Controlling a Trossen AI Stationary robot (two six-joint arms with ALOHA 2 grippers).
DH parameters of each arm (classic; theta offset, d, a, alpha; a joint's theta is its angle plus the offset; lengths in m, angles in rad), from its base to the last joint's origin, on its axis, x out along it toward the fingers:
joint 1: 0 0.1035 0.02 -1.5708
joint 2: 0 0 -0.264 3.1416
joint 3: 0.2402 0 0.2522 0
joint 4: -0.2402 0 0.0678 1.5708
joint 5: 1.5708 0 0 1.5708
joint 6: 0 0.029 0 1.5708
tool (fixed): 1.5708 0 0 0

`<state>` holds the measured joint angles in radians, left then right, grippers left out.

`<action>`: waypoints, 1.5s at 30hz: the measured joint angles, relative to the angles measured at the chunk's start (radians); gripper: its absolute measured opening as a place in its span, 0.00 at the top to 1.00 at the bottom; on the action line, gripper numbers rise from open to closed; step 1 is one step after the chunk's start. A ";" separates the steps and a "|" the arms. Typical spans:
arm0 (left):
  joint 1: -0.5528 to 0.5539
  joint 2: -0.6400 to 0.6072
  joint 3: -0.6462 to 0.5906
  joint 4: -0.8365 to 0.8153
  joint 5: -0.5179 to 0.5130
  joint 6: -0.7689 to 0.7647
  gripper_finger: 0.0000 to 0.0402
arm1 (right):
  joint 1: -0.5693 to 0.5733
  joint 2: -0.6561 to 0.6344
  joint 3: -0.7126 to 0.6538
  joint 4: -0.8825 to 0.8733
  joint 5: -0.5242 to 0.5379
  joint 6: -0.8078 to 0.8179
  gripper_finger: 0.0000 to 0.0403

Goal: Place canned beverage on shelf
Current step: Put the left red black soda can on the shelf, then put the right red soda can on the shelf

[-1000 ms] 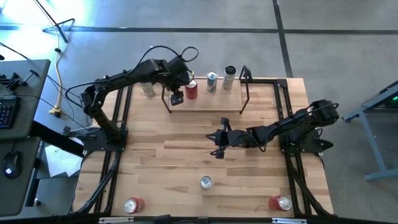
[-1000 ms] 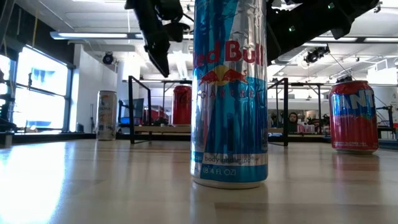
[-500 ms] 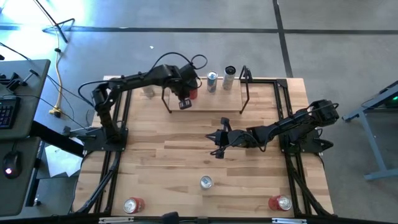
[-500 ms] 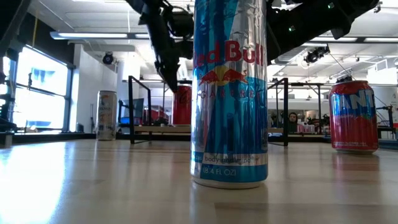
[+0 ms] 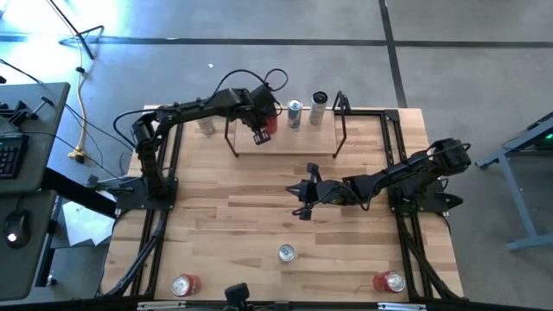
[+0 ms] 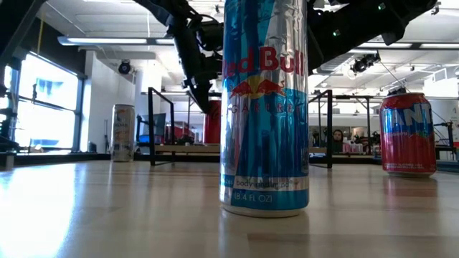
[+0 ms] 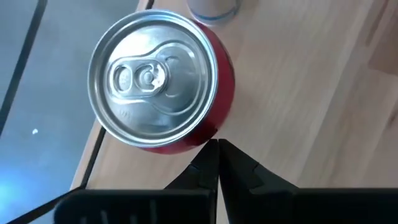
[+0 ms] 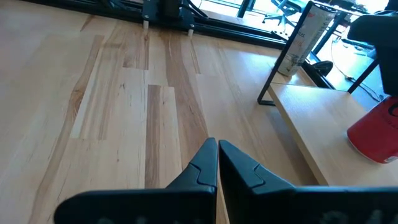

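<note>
You get bright, even light throughout; daylight glares from the tall window (image 6: 43,100) at far left. The big blue-and-silver can (image 6: 265,107) up close reflects softly on the pale wooden worktop (image 6: 107,208).

Left end effector (image 5: 262,136) moved right along shelf (image 5: 285,142), now beside red can (image 5: 270,123), fingers together.

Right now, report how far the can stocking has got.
Done: a red can stands on the shelf. In hand: nothing; the left gripper is shut beside it, and the right gripper is shut mid-table. Left: the blue can and two red cans out front.
</note>
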<state>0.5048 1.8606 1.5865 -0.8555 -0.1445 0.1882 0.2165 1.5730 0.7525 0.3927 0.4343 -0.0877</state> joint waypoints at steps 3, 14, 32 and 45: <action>0.000 0.000 0.000 -0.024 -0.013 -0.001 1.00 | 0.000 0.000 0.000 0.000 0.000 0.000 1.00; 0.043 0.000 0.000 -0.019 -0.083 -0.014 1.00 | 0.000 0.000 0.000 -0.021 0.000 0.001 1.00; 0.057 0.000 0.000 0.105 -0.021 -0.001 1.00 | 0.000 0.000 0.000 -0.025 0.000 0.001 1.00; -0.021 -0.245 -0.223 0.313 -0.031 -0.017 1.00 | 0.066 -0.186 0.000 -0.319 0.181 0.048 1.00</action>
<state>0.4842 1.6155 1.3634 -0.5420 -0.1752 0.1707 0.2829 1.3872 0.7523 0.0733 0.6156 -0.0393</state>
